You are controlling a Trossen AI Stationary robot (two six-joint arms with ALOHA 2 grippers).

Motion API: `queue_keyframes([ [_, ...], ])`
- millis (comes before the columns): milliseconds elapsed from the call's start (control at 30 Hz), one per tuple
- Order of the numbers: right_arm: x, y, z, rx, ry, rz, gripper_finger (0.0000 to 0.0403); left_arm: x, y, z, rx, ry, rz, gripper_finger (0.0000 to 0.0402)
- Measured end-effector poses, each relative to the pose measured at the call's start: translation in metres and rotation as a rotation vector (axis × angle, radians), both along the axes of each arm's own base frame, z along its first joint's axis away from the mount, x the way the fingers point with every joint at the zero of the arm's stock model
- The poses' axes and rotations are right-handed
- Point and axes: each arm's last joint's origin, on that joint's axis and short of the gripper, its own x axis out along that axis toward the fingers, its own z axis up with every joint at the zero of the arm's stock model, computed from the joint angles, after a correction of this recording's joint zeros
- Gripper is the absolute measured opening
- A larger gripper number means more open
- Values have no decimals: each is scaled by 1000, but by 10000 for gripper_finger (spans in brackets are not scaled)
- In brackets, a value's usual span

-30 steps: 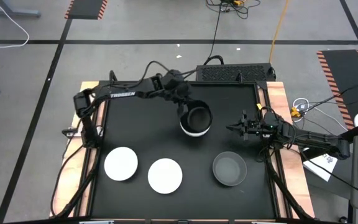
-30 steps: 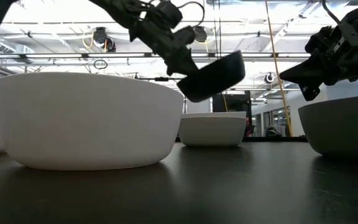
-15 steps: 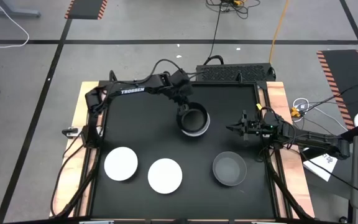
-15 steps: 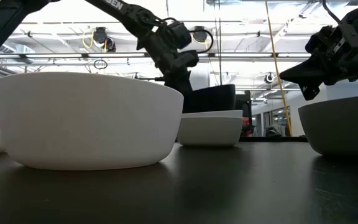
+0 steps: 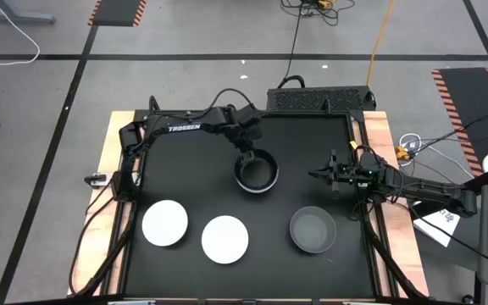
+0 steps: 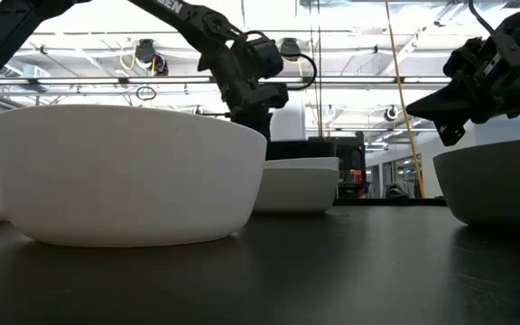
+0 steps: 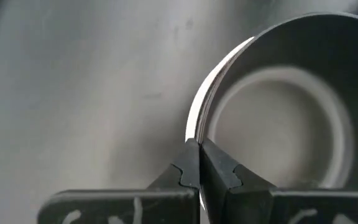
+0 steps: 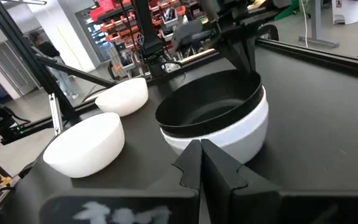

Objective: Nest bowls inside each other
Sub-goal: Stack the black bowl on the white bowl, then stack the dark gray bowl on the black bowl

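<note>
We see the left gripper [image 5: 246, 152] pinching the black bowl's [image 5: 256, 170] rim, nested in a white bowl [image 8: 229, 134], prob. seated. Right gripper [image 5: 315, 175], jaws closed, waits beside it.

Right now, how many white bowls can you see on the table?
3. Two white bowls sit side by side near the front-left edge; the third sits mid-table holding the black bowl. More could be nested unseen.
</note>
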Motion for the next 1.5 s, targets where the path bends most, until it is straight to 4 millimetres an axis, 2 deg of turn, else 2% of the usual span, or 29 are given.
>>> queue_keyframes([
  [133,0,0,0,0,-1,0,0,2,-10,0,58,41,13,0],
  [367,0,0,0,4,-1,0,0,8,-30,-1,51,42,-30,0],
  [700,0,0,0,4,-2,0,0,11,-39,-1,51,42,-50,5],
  [1267,0,0,-1,-24,13,3,0,18,-52,6,76,-39,-198,150],
  [1400,0,0,-1,-26,13,3,0,17,-49,11,89,-67,-193,185],
  [1500,0,0,-1,-26,13,3,0,12,-47,24,103,-94,-183,208],
])
